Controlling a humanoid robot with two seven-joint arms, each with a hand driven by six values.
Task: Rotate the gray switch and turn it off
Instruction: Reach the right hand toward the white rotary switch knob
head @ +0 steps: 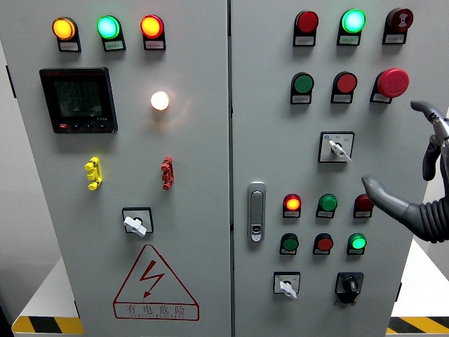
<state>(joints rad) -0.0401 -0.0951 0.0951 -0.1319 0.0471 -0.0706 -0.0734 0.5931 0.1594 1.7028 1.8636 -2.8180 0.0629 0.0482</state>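
Head view: right hand [421,175] fingers spread, holding nothing, just right of gray switch [337,148], apart.

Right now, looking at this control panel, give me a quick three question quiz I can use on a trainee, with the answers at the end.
1. True or false: the right hand is gripping a rotary switch.
2. How many indicator lamps sit in the top row of the left door?
3. Which lamp in that row is in the middle: A orange, B green, C red?

Key
1. False. The right hand hovers at the panel's right edge, its fingers spread, holding nothing; the upper gray switch is untouched.
2. Three: the orange lamp, green lamp and red lamp.
3. B, green.
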